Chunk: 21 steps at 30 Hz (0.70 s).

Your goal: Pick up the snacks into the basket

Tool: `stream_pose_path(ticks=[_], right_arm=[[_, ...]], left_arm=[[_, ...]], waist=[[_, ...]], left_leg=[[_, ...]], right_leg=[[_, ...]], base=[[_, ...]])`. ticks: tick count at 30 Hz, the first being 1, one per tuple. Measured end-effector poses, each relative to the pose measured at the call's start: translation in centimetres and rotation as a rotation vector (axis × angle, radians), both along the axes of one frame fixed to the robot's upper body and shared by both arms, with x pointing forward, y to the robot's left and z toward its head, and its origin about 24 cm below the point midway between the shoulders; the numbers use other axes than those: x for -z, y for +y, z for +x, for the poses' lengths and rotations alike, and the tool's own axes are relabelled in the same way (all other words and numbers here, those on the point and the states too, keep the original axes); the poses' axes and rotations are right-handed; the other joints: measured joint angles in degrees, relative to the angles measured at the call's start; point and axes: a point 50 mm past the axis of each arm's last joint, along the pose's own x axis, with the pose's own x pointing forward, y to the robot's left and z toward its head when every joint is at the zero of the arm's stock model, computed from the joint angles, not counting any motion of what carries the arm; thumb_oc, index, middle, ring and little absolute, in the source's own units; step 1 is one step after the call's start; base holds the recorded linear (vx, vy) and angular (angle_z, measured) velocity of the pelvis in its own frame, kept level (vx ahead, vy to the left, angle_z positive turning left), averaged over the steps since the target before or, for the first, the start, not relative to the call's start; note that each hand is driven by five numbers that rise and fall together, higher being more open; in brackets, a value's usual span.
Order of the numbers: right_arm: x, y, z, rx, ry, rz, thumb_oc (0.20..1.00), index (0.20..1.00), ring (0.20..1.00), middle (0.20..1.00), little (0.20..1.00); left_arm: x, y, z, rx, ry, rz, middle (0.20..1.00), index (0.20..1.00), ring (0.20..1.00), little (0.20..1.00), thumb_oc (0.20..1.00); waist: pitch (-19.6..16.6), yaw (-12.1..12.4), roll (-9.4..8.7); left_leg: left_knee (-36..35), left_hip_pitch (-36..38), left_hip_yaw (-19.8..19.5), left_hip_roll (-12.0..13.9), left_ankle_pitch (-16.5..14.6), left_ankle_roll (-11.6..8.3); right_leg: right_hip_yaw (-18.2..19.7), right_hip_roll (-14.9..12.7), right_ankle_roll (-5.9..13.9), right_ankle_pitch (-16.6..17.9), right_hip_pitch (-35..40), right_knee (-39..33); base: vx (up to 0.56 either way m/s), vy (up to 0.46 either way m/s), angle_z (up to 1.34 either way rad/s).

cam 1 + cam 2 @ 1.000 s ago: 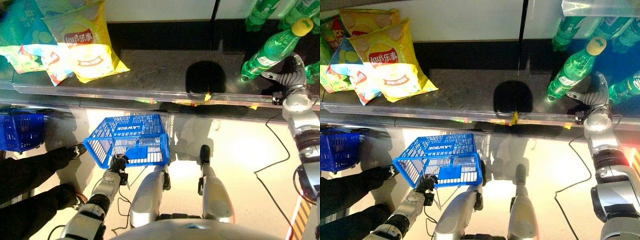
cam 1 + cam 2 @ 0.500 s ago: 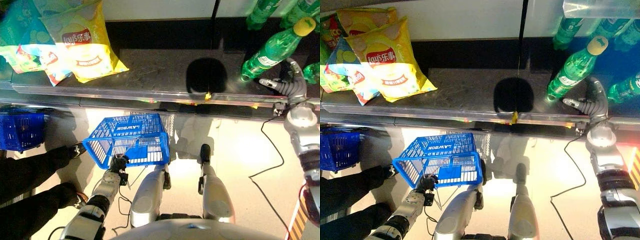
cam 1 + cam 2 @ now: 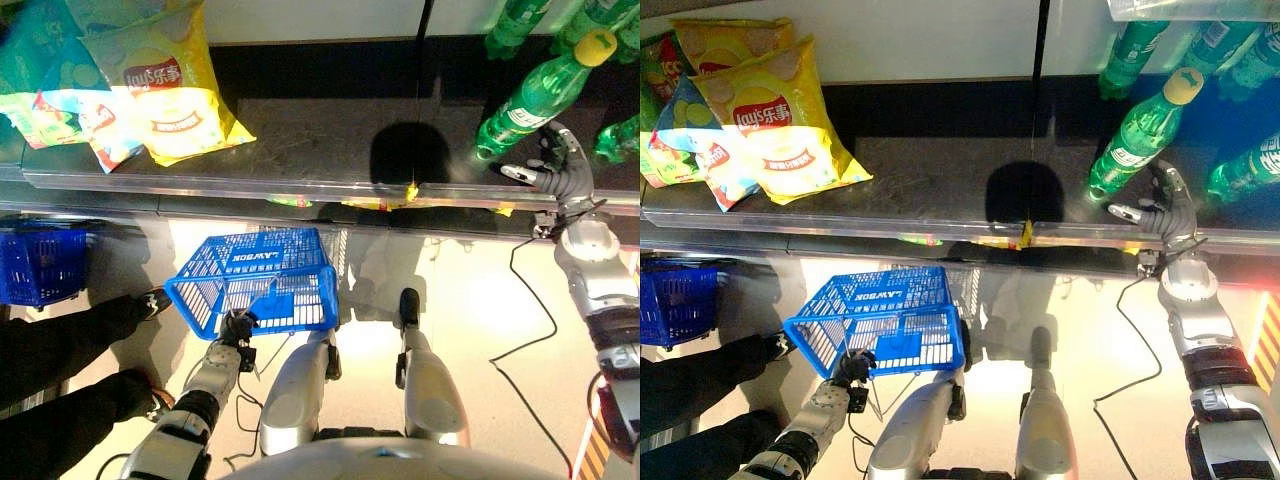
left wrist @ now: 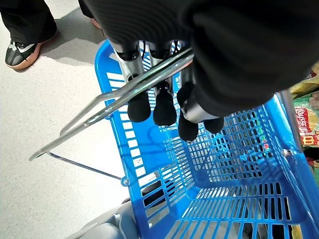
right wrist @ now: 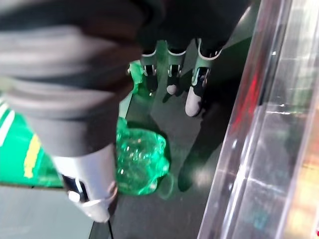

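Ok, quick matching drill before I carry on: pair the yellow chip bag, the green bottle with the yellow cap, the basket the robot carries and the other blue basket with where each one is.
Things:
1. yellow chip bag
2. green bottle with the yellow cap
3. light blue basket
4. dark blue basket

Places:
A. on the floor at far left, beside a person's legs
B. hanging by its handle from the left hand
C. left end of the shelf
D. right end of the shelf, next to the right hand

Pairs: 1-C, 2-D, 3-B, 4-A

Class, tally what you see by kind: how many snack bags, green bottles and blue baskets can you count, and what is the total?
Snack bags: 4
Green bottles: 5, some partly cut off
Blue baskets: 2
Total: 11
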Motion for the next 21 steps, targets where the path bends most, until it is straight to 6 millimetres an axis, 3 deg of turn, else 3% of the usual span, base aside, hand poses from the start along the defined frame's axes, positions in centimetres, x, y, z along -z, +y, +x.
stream_pose_path(ticks=[10,20,21], right_arm=[[-1.6,4.3,4.2,-0.047,0.018,-0.077,1.000,1.000,1.000,1.000,1.000],[-3.5,6.9,5.9,-0.098,0.004,-0.121,1.000,1.000,1.000,1.000,1.000],[-3.7,7.0,6.0,-0.098,0.006,-0.131,0.445,0.445,0.445,0.445,0.445]], left_arm=[[0.2,-0.3,-0.3,0.016,0.009,0.006,0.200,0.200,0.200,0.200,0.200],[0.1,-0.4,-0.2,0.016,-0.008,0.005,0.200,0.200,0.200,0.200,0.200],[0.1,-0.6,0.0,0.026,-0.011,0.006,0.200,0.200,0.200,0.200,0.200]], waist=[[0.10,0.13,0.23],[0.09,0.79,0.68],[0.03,1.27,0.85]], left_leg=[[-0.02,0.55,0.75,0.38,-0.17,-0.40],[0.00,-0.41,0.65,0.49,0.08,-0.24],[0.00,-0.40,0.61,0.54,0.08,-0.26]], right_leg=[[0.39,0.09,-0.14,0.72,-0.23,-0.30],[0.35,0.17,-0.69,1.16,-1.28,-0.18],[0.39,0.20,-0.70,1.17,-1.32,-0.06]], base=[[0.00,0.010,-0.08],[0.00,0.000,0.00],[0.00,0.000,0.00]])
